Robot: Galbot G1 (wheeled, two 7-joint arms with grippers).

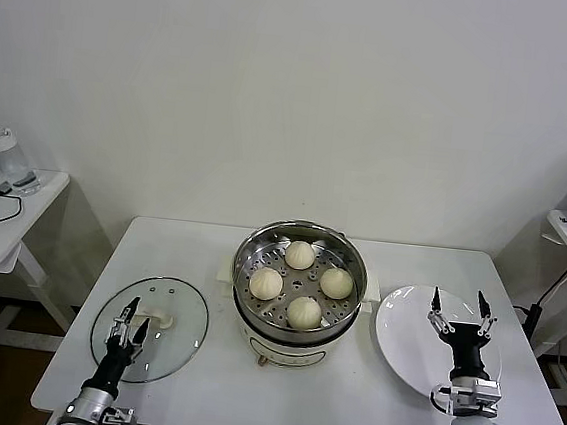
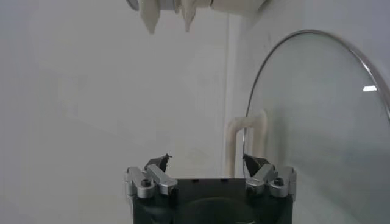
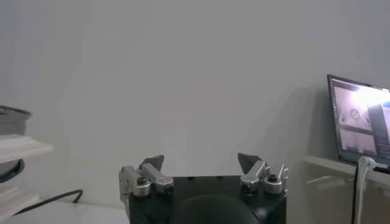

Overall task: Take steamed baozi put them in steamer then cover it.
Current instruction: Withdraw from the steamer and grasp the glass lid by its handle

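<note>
We see four baozi [image 1: 297, 281] sitting inside steamer [image 1: 302, 236] at table [image 1: 200, 245] centre. Cover [image 1: 173, 338] lies flat on table, left of steamer. Our left gripper [image 1: 130, 321] over cover beside its handle [image 1: 160, 319], fingers apart, empty. Our right gripper [image 1: 461, 314] over white plate [image 1: 402, 334], fingers spread wide, empty.

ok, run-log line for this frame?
baozi: four in steamer | cover: on table, off steamer | left gripper: open over cover handle | right gripper: open over plate
</note>
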